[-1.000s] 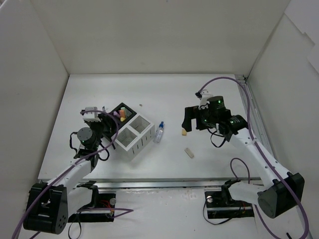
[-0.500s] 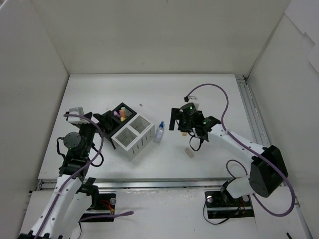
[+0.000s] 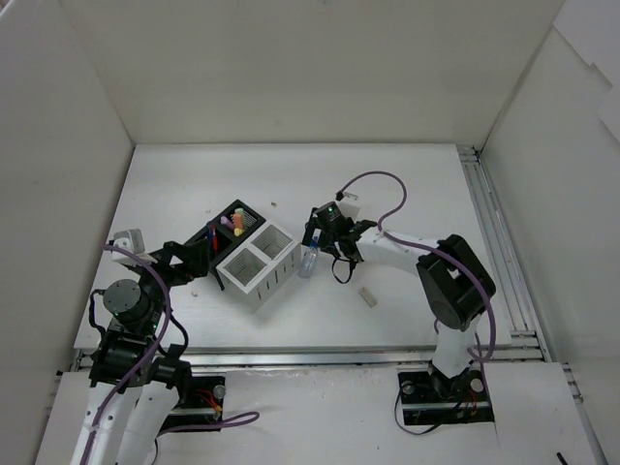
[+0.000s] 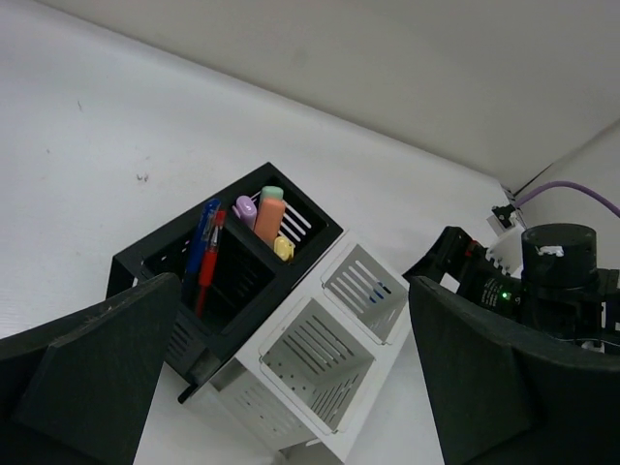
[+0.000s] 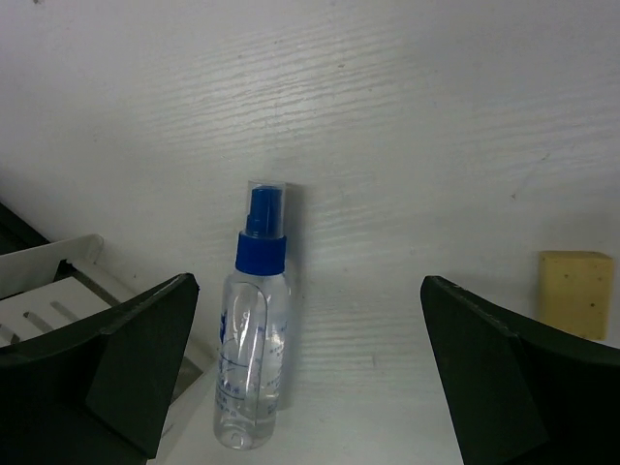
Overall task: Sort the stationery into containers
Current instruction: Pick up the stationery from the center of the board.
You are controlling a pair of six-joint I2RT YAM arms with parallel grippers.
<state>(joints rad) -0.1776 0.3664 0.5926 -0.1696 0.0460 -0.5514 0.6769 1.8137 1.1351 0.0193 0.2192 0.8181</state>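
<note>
The black box (image 4: pixel 145 260) holds a blue pen (image 4: pixel 201 240), a red pen (image 4: pixel 210 258) and pink, orange (image 4: pixel 269 211) and yellow highlighters. My left gripper (image 4: pixel 291 325) is open and holds nothing, drawn back left of the boxes (image 3: pixel 189 260). The white slatted box (image 4: pixel 334 387) shows two bare compartments. A clear blue-capped bottle (image 5: pixel 254 358) lies on the table right of the white box (image 3: pixel 260 267). My right gripper (image 5: pixel 308 291) is open just above the bottle (image 3: pixel 309 260), which lies between the fingers, nearer the left one. A yellow eraser (image 5: pixel 575 294) lies to the right.
A second beige eraser (image 3: pixel 367 296) lies on the table toward the near edge, right of the bottle. White walls enclose the table on three sides. The right arm's purple cable (image 3: pixel 378 194) loops above the table's middle.
My left gripper has opened and pulled back to the left, away from the black box. My right arm has swung left from over the yellow eraser to over the bottle, staying open.
</note>
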